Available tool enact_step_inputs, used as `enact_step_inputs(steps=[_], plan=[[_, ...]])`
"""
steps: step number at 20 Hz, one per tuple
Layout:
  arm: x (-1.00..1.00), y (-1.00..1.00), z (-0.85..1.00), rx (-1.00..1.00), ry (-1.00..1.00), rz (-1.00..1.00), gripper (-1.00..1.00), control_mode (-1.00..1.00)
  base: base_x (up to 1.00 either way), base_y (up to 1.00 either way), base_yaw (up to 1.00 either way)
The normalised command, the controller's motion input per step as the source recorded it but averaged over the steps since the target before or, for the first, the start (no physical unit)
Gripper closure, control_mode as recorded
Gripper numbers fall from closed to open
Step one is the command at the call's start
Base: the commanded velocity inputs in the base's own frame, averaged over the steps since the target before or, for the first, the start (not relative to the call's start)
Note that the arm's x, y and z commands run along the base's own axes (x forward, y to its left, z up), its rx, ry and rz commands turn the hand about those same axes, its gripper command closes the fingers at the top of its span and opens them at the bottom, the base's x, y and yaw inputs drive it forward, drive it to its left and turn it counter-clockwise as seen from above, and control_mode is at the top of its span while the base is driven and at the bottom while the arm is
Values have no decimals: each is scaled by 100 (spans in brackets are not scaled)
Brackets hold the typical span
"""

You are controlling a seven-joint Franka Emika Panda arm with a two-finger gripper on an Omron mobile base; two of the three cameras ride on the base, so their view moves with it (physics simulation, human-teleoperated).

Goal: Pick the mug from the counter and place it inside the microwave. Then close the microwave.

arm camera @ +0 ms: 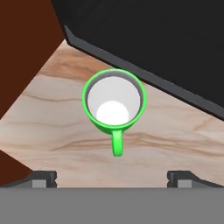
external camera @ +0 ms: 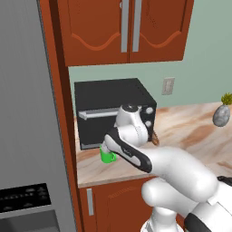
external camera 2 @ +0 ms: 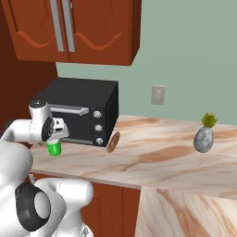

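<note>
Hand view puts my tool (arm camera: 112,178) spread wide and empty above the mug (arm camera: 113,104), upright at the bench's (arm camera: 65,131) left end beside the toaster oven (arm camera: 166,48), so I should descend squarely, straddling its rim

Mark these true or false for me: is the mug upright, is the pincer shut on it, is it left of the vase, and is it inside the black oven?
1. The mug stands upright on the counter. True.
2. The pincer is shut on the mug. False: its fingertips stand wide apart above the mug, holding nothing.
3. The mug sits at the front of the black toaster oven. True.
4. The mug is inside the oven. False: it stands outside on the counter.
5. The mug's handle points toward the oven. False: in the hand view it points away from it.
6. A grey vase stands far to the mug's right. True.
</note>
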Motion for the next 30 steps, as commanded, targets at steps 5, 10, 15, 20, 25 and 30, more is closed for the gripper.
enact_step_inputs(steps=[5, 10, 15, 20, 25, 30], plan=[[12, 0, -1, 0, 0, 0, -100, -100, 0, 0, 0], [1, 0, -20, 0, 0, 0, -100, -100, 0, 0, 0], [0, 0, -43, 0, 0, 0, -100, -100, 0, 0, 0], [0, 0, -35, 0, 0, 0, -100, -100, 0, 0, 0], [0, 0, -20, 0, 0, 0, -100, -100, 0, 0, 0], [4, 0, 0, 0, 0, 0, -100, -100, 0, 0, 0]])
